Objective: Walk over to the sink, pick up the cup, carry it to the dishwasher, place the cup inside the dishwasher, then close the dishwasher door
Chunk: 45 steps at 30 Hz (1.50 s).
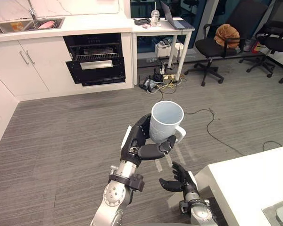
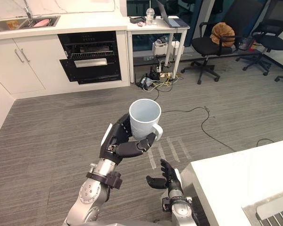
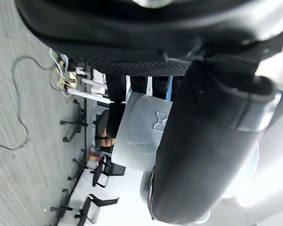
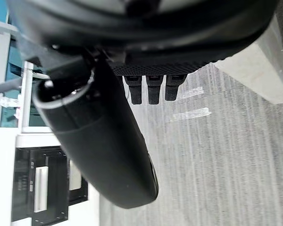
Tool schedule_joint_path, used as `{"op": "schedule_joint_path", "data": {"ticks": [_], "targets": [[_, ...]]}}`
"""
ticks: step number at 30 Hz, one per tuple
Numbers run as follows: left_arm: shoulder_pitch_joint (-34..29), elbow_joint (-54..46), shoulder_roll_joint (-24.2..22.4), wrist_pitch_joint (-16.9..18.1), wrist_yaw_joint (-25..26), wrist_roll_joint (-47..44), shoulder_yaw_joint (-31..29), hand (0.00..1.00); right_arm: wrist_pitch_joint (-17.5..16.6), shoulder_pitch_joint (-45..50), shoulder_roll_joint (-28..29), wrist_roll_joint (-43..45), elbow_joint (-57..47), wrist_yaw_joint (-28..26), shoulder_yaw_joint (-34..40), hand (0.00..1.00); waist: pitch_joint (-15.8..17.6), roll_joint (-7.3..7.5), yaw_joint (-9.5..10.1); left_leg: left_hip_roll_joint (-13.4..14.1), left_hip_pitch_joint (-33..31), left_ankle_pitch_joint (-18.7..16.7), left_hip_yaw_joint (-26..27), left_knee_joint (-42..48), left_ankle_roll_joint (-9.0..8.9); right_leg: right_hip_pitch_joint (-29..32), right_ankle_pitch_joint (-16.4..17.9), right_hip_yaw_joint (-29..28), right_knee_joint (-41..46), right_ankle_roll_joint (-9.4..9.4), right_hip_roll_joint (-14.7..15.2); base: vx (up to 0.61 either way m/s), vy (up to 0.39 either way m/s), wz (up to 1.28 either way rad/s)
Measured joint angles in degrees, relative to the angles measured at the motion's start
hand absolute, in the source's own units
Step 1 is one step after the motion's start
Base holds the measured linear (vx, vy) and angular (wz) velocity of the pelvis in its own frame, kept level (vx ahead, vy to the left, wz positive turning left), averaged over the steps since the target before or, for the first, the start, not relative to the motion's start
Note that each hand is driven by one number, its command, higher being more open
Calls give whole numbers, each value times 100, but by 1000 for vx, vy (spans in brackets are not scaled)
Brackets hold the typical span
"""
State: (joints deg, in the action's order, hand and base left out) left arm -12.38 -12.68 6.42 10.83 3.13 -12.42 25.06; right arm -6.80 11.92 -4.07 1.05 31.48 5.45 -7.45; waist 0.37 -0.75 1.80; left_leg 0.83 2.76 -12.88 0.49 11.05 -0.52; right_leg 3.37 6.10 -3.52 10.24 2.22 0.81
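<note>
My left hand (image 1: 140, 142) holds a pale white cup (image 1: 166, 118) upright in the air over the floor, with fingers curled round its side and the thumb across the front. The cup's handle points to my right and the cup looks empty. The left wrist view shows the cup's wall (image 3: 137, 136) between the fingers and the thumb. My right hand (image 1: 181, 180) hangs lower, just below the cup, relaxed and holding nothing. The black dishwasher (image 1: 95, 59) stands under the counter at the back left, its door tipped open and a rack showing inside. The sink (image 1: 23, 26) lies in the counter's far left.
White cabinets (image 1: 30, 63) run left of the dishwasher. A white desk (image 1: 161, 27) with a laptop stands to its right, with tangled cables (image 1: 156, 81) underneath. Office chairs (image 1: 218, 43) sit at the back right. A white counter corner (image 1: 252, 181) juts in at my near right.
</note>
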Motion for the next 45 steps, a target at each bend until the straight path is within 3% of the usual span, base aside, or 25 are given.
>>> {"op": "schedule_joint_path", "data": {"ticks": [5,6,12,14,18,21,22,23,28,31,36,38,42,44,45], "targets": [[-20,0,50,0,-1,1,-103,30,0,-6,-79,-7,208,-8,-95,90,-8,16,-18,-117,2,163,-227,-64,3,-193,-145,78,-240,12,126,6,35,28],[-228,2,125,-1,27,4,-449,30,0,-286,-118,-19,644,-28,-299,90,57,154,-128,-96,-165,606,-518,-436,44,-200,-641,181,-698,-6,66,0,0,5],[-224,6,27,-2,52,3,-529,30,-11,-305,-119,-18,621,-37,-280,90,75,119,-134,-57,-192,558,-241,-369,41,-22,-648,-73,-606,-3,11,-5,2,-21],[-64,133,-99,-1,56,-4,-520,30,-2,-180,-123,-17,617,-2,-130,90,88,96,-335,-58,-296,512,-265,-369,2,-10,-687,59,-720,-3,51,-18,-2,3],[156,490,-241,-52,58,-25,-500,30,14,11,-131,-3,616,82,157,90,93,43,-445,-15,-305,565,-291,-450,13,-16,-703,211,-835,-8,66,36,-18,7],[311,691,-334,-136,74,-135,-503,30,16,31,-91,11,615,66,230,90,106,12,-445,18,-392,643,-305,-470,-92,-24,-718,484,-928,-29,95,77,-44,29],[335,691,-331,-201,68,-153,-497,30,49,38,-54,89,617,83,302,90,106,21,-445,-31,-490,787,-177,-507,-270,-33,-707,635,-929,-35,181,16,-13,70],[296,673,-335,-201,74,-220,-506,30,137,68,-5,219,625,111,421,90,110,12,-444,-81,-492,940,29,-599,-327,-55,-681,760,-927,-39,260,24,-13,72],[67,632,-353,-202,132,-228,-792,30,217,209,-38,229,638,211,489,90,118,-37,-357,-58,-553,1024,-162,-668,-241,-203,-618,1241,-929,-94,241,-49,-28,60],[26,569,-352,-202,157,-234,-771,30,220,269,-53,233,639,344,503,90,202,-42,-296,-71,-879,1018,-437,-511,-94,-214,-582,1817,-886,-106,271,-155,-25,90],[8,560,-443,-208,173,-336,-779,30,184,-77,-104,226,518,372,502,90,289,-131,-107,327,-1169,961,900,-413,71,-279,-519,2602,-878,-61,480,-115,11,91],[3,563,-458,-205,183,-339,-778,30,114,-457,-138,225,419,380,495,90,335,-240,-30,578,-1228,1096,1586,-259,146,-317,-422,2907,-749,59,586,-5,122,74],[3,556,-424,-202,182,-339,-778,30,42,-718,-26,214,228,389,480,90,342,-201,49,405,-1159,1234,1554,-374,100,-328,-268,2993,-529,238,816,58,99,24],[-1,535,-424,-204,167,-335,-759,30,36,-745,51,199,115,383,474,90,417,-91,38,151,-1114,1008,1502,-238,184,-168,156,2997,166,429,1258,138,176,27],[-1,524,-422,-204,160,-333,-760,30,37,-743,79,194,115,383,474,90,447,-37,34,61,-1094,928,1478,-182,215,-138,259,2989,443,431,1398,166,151,31]]}}
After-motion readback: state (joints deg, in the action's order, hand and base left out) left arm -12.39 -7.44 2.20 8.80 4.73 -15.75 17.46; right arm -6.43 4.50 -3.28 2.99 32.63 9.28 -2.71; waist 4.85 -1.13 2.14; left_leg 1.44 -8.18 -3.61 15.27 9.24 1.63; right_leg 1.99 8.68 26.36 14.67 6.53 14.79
